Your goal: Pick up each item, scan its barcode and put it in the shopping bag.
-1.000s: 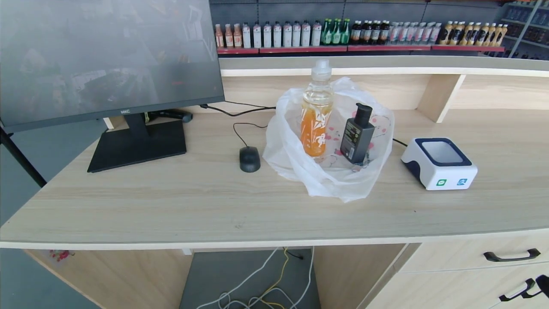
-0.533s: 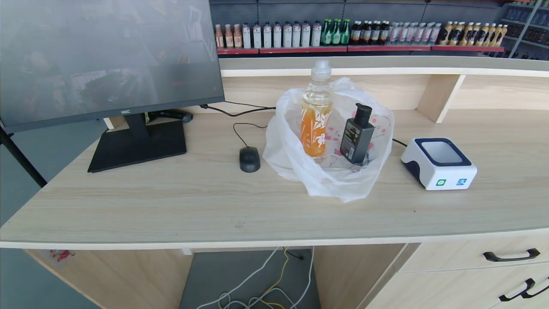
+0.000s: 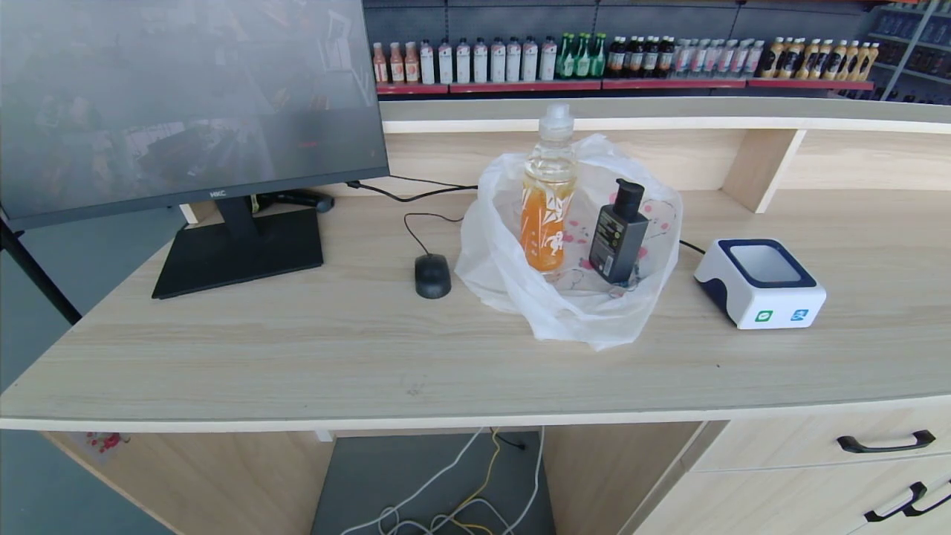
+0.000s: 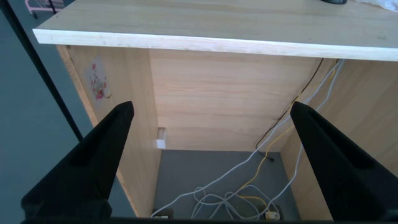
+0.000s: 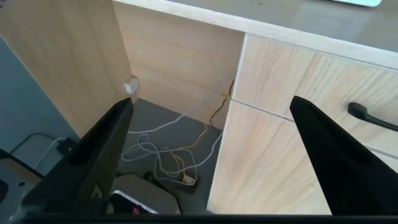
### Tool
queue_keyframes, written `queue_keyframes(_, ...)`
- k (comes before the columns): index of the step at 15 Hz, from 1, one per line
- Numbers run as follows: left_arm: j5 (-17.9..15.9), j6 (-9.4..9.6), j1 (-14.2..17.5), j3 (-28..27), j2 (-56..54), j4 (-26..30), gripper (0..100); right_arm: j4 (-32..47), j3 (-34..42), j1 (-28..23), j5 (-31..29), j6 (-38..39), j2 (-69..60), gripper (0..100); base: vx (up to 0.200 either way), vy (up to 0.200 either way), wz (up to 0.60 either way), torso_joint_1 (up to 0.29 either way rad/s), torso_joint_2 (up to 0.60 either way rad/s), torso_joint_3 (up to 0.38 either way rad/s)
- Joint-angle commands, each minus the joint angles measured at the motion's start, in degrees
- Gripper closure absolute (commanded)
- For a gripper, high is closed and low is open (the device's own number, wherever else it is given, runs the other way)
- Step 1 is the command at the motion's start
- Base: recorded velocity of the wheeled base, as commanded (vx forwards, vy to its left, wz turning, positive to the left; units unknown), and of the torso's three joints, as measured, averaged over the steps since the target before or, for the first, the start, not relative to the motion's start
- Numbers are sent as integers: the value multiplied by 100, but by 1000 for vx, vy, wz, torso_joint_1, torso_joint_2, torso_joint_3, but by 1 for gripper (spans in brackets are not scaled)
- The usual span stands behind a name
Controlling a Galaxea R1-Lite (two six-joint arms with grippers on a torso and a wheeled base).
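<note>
Well left of the shopping bag (image 3: 490, 260) a monitor (image 3: 186, 96), just left of it a mouse (image 3: 432, 275), upright inside it an orange bottle (image 3: 548, 200) and a black pump bottle (image 3: 619, 234), right of it a scanner (image 3: 759, 282), lower than it the left gripper (image 4: 211, 106) and right gripper (image 5: 211, 101), fingers spread wide, grasping nothing.

Bright, even light, faint shadows, dull reflections across the monitor (image 3: 186, 104).

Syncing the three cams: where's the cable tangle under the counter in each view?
Head view: the cable tangle lies at the bottom centre, on the floor in the counter's knee gap.
Left wrist view: on the grey floor, below the back panel.
Right wrist view: on the floor, beside the drawer cabinet.
Shared landmark: the counter's front edge.
</note>
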Motion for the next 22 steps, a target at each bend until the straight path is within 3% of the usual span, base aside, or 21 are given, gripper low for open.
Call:
queue_keyframes(1,-6,-13,1,0,0,-1,0,-2,2,-724,-9,1,329,0,0,0,0,0,0,0)
queue_keyframes(3,-6,-4,1,0,0,-1,0,-2,2,-1718,0,27,707,0,0,0,0,0,0,0)
queue_keyframes(6,2,-4,1,0,0,-1,0,-2,2,-1849,-9,54,575,0,0,0,0,0,0,0)
queue_keyframes(10,2,-13,1,0,0,-1,0,-2,2,-2473,-18,54,250,0,0,0,0,0,0,0)
queue_keyframes(18,2,-22,1,0,0,-1,0,-2,2,-2298,0,19,-347,0,0,0,0,0,0,0)
queue_keyframes(22,2,-163,1,0,0,-10,0,25,2,-2298,-158,625,-347,0,-200,0,0,17,2,2)
